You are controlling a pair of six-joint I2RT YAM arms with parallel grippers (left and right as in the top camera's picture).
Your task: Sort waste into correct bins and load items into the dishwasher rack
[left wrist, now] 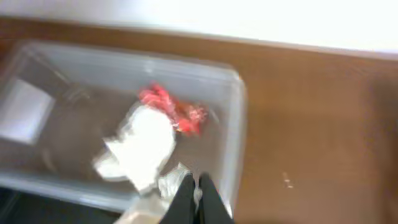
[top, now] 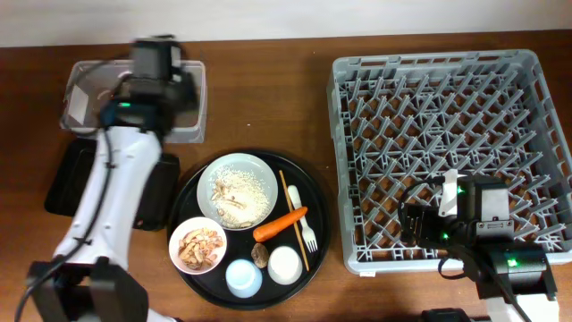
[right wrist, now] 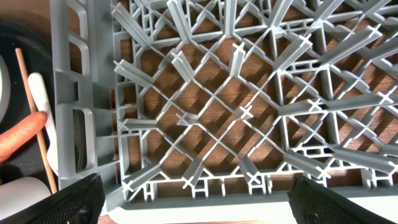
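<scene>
My left gripper (left wrist: pixel 196 198) hangs over the right end of the clear plastic tub (left wrist: pixel 233 124), shut on a scrap of white napkin. A crumpled white napkin (left wrist: pixel 146 146) and a red shiny wrapper (left wrist: pixel 171 109) lie in the tub (top: pixel 188 130). On the round black tray are a pale plate of white rice (top: pixel 237 190), a white bowl of beige scraps (top: pixel 198 247), an orange carrot (top: pixel 280 224), a brown lump (top: pixel 260 257), a light blue cup (top: pixel 243 277), a white cup (top: pixel 284 265), a white fork (top: pixel 309 236) and chopsticks (top: pixel 292 219). My right gripper (right wrist: pixel 199 200) is open and empty over the grey rack's front left corner (right wrist: pixel 186 112).
A shallow black rectangular tray (top: pixel 67 183) lies left of the round black tray (top: pixel 317 192), partly under my left arm. The grey rack (top: pixel 447 67) fills the right half of the table. The right arm's base sits at the front right.
</scene>
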